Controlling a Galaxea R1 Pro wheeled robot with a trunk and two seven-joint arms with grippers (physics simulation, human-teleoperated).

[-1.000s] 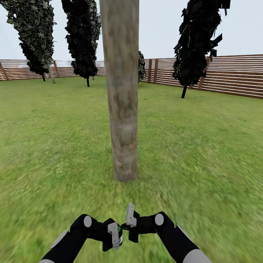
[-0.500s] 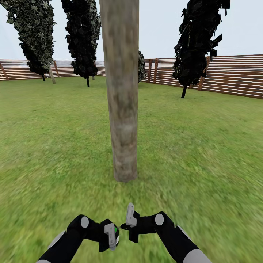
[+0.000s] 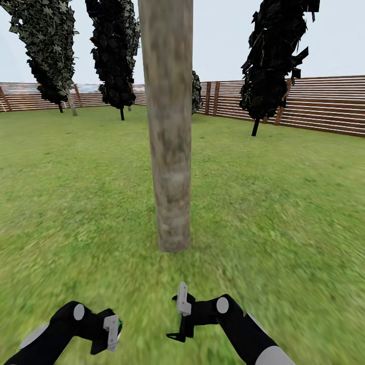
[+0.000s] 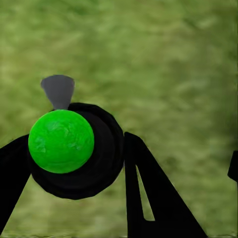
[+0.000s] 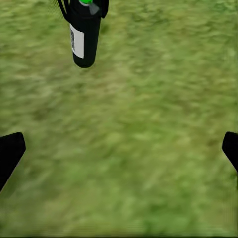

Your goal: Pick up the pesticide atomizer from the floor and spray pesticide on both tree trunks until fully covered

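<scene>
A: What is nearest?

B: Low and near, two black arms reach over the floor (image 3: 284, 213) of blurry green grass. The left gripper (image 3: 111, 332), at near left, has its jaws clenched around the pesticide atomizer (image 4: 74, 148), a dark bottle with a bright green cap and a grey nozzle. The right gripper (image 3: 181, 317), near centre, has its jaws released, holding nothing.

A: And beyond?

B: A thick, pale mottled tree trunk (image 3: 170, 132) rises from the grass straight ahead. Far off, dark-leaved trees (image 3: 48, 45) stand before a brown slatted fence (image 3: 324, 104).
</scene>
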